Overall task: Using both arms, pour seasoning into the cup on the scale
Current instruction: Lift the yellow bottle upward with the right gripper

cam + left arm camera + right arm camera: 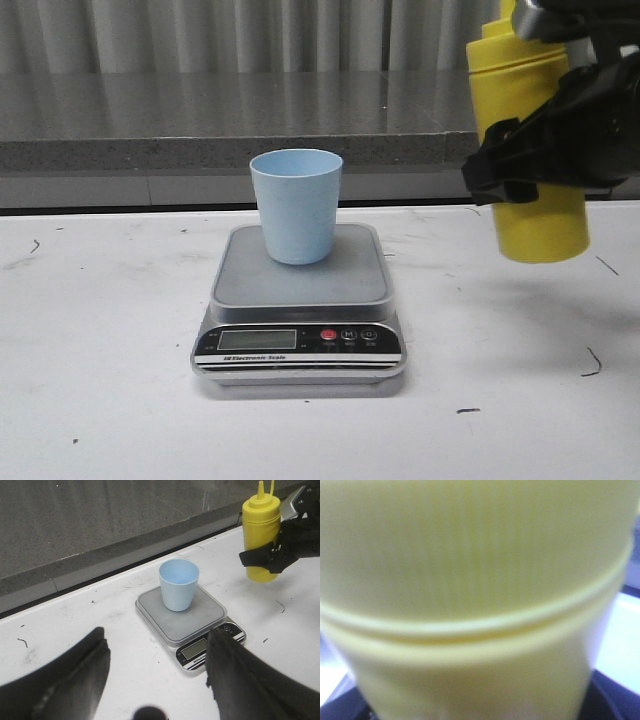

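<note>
The pale blue cup [296, 205] stands upright on the steel platform of the scale [300, 290] in the middle of the table; both also show in the left wrist view, cup [179, 584] and scale [186, 615]. My right gripper [530, 160] is shut on the yellow seasoning bottle [530, 130] and holds it upright above the table, to the right of the scale. The bottle [480, 600] fills the right wrist view. In the left wrist view the bottle [261, 535] shows its nozzle and strap. My left gripper [157, 665] is open and empty, short of the scale.
A grey stone ledge [230, 120] runs along the back of the white table [100, 350], with a corrugated wall behind it. Small dark marks lie on the table to the right [590, 365].
</note>
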